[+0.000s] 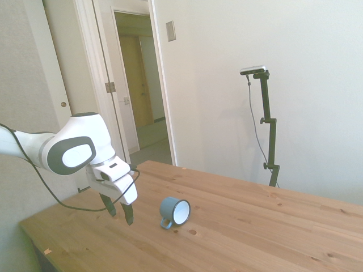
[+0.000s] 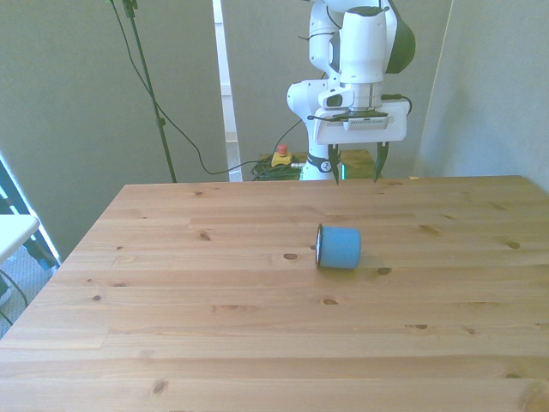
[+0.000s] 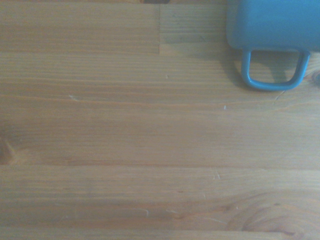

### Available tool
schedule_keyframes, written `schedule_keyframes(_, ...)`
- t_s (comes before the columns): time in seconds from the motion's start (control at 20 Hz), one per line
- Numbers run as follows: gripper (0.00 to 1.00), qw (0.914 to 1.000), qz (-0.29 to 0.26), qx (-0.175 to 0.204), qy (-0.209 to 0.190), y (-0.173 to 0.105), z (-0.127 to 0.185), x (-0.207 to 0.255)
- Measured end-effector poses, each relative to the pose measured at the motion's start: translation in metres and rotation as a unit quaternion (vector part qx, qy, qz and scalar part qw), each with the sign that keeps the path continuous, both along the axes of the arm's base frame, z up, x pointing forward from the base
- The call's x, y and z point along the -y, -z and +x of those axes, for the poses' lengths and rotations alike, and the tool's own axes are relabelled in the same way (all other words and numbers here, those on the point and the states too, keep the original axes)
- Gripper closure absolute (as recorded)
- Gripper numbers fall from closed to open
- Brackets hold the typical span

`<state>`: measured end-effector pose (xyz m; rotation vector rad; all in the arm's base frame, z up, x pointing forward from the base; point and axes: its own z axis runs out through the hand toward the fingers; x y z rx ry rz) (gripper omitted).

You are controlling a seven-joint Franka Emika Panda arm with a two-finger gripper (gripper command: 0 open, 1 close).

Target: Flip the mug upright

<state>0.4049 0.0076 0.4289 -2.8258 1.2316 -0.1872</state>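
Note:
The small light-blue mug (image 1: 174,211) lies on its side on the wooden table (image 1: 255,226). In the side view its white inside faces the camera and its loop handle rests against the tabletop. In the front view the mug (image 2: 339,246) lies near the table's middle with its dark rim toward the front view's left. My gripper (image 1: 118,212) hangs just above the table, to the left of the mug in the side view, and apart from it. In the front view my gripper (image 2: 356,167) is open and empty beyond the mug. The wrist view catches the mug's body and handle (image 3: 272,72).
Bare pine boards with knots surround the mug (image 2: 214,300). An open doorway (image 1: 139,85) and white wall stand beyond the table. Cables and a red button (image 2: 280,157) lie on a wooden stand behind the table's far edge.

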Motion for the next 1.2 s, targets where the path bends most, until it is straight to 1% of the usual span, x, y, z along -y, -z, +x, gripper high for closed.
schedule_keyframes(0.15, 0.00, 1.0000, 0.004, 0.002, 0.005, -0.002, 0.002, 0.006)
schedule_keyframes(0.25, 0.00, 0.9998, 0.013, 0.016, 0.007, -0.014, 0.010, 0.022)
schedule_keyframes(0.4, 0.00, 0.9987, 0.030, 0.040, 0.012, -0.034, 0.028, 0.064)
schedule_keyframes(0.55, 0.00, 0.9962, 0.062, 0.058, 0.021, -0.039, 0.051, 0.116)
schedule_keyframes(0.75, 0.00, 0.9908, 0.114, 0.072, 0.013, -0.025, 0.084, 0.169)
schedule_keyframes(0.9, 0.00, 0.9848, 0.158, 0.073, 0.002, -0.012, 0.108, 0.186)
schedule_keyframes(1.0, 0.00, 0.9786, 0.193, 0.072, -0.009, 0.001, 0.121, 0.191)
schedule_keyframes(1.2, 0.00, 0.9627, 0.262, 0.062, -0.027, 0.037, 0.139, 0.199)
